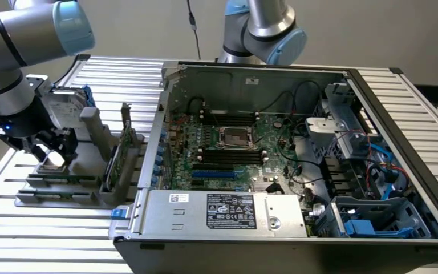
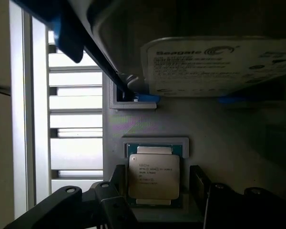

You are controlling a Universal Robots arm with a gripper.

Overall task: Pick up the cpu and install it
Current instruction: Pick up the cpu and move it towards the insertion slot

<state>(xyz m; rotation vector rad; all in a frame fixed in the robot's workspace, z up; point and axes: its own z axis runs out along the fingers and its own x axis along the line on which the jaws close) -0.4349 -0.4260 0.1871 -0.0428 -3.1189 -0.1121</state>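
Squareness is what we are minding in this pick. We are keeping the fingers (image 2: 200, 180) parallel to two opposite edges of the cpu (image 2: 153, 175) and centred over it. In our judgement, a closing from there would meet both edges evenly and would not tip the chip in its pocket. We are also judging a level, gentle grasp, low enough to catch the thin sides, to be the safe one.

The fingers are standing spread wide and are gripping nothing. The cpu is lying flat, silver top up, in its framed pocket on the grey holder (image 1: 59, 191). That holder is sitting on the desk (image 1: 21, 231), to the exterior view's left of the open computer case (image 1: 295, 85). One finger is sitting just beside each of two opposite sides of the chip; we cannot tell whether either is touching it.
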